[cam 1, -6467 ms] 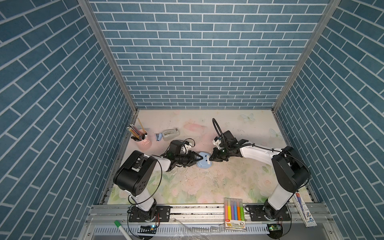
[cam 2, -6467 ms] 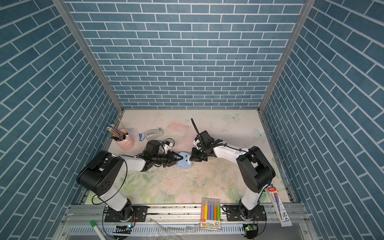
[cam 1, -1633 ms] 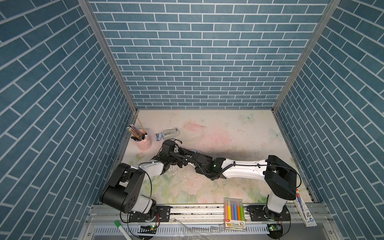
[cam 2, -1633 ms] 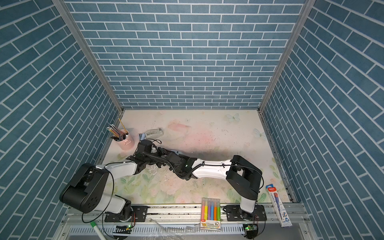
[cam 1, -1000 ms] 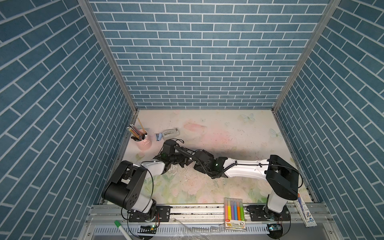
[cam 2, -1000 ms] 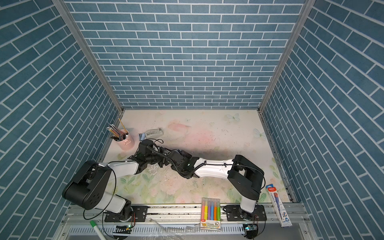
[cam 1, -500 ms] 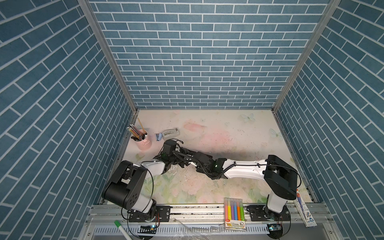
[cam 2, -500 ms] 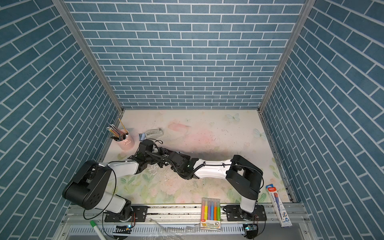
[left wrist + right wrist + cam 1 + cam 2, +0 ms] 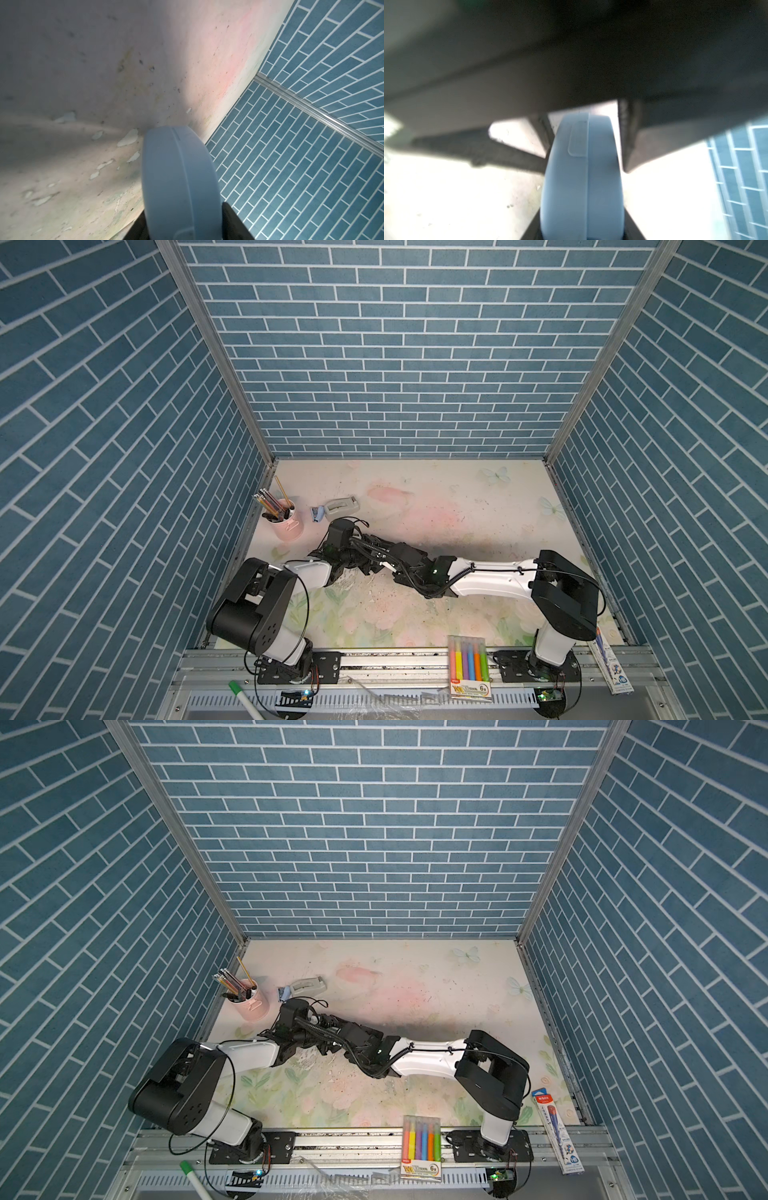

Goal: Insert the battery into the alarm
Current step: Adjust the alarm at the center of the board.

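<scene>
The alarm (image 9: 180, 176), a light-blue rounded plastic body seen edge-on, stands between both pairs of jaws. In both top views it is hidden under the two black grippers, which meet left of the table's middle. My right gripper (image 9: 582, 228) is shut on the alarm (image 9: 581, 176), a dark finger against each side. My left gripper (image 9: 185, 224) flanks it from the opposite end. In the right wrist view a thin bright gap shows between one of the left fingers (image 9: 629, 135) and the alarm, so the left jaws stand open. In a top view the left gripper (image 9: 360, 556) and right gripper (image 9: 376, 566) overlap. The battery is out of view.
A pink cup of pencils (image 9: 286, 522) stands by the left wall. A grey tape dispenser (image 9: 341, 507) and a small blue object (image 9: 317, 514) lie just behind the grippers. A highlighter pack (image 9: 468, 668) and a pen package (image 9: 611, 659) rest on the front rail.
My right jaws, fully shut before, are now closed on the alarm. My left jaws, tight on it a second ago, have eased apart. Both arms have stayed almost still.
</scene>
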Robot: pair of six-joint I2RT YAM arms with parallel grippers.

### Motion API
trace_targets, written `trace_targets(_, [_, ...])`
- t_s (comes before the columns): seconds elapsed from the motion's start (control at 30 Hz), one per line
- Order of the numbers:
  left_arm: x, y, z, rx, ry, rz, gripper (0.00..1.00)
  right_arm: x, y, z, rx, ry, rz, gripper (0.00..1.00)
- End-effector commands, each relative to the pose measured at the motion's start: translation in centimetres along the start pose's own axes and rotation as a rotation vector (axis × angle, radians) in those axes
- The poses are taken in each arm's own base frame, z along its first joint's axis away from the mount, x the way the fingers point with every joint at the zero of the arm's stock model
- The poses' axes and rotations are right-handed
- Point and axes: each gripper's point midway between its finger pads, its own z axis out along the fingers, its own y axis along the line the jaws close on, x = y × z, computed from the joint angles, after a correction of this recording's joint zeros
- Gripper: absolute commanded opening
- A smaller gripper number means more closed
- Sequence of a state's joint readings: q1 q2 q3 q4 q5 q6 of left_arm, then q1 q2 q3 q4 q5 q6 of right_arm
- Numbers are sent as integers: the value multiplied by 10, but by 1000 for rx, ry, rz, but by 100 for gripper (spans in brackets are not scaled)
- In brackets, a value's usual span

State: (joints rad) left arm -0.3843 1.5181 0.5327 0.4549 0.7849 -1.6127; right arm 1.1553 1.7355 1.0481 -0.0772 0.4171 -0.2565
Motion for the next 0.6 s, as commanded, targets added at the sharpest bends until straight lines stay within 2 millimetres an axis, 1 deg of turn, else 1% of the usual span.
trace_targets(0.0, [24,-41,1,102,108,183,64,-5,-22,-9,10,-31,226,6])
trace_targets(0.1, [19,-54,-2,123,96,218,71,-1,-23,-11,-11,-20,262,3])
trace_targets(0.2, [15,-75,-8,150,81,278,75,3,-26,-14,-25,-19,301,2])
trace_targets(0.23, [13,-75,-10,135,74,294,76,5,-27,-15,-31,-15,320,1])
trace_targets(0.27, [13,-86,-13,135,65,329,77,7,-29,-16,-37,-13,338,0])
trace_targets(0.33, [10,-91,-20,96,39,376,80,10,-33,-20,-54,-15,384,0])
trace_targets(0.43, [7,-100,-31,52,12,436,81,15,-40,-25,-74,-18,466,0])
trace_targets(0.57, [-1,-98,-44,8,-37,482,80,21,-55,-35,-135,-32,637,0])
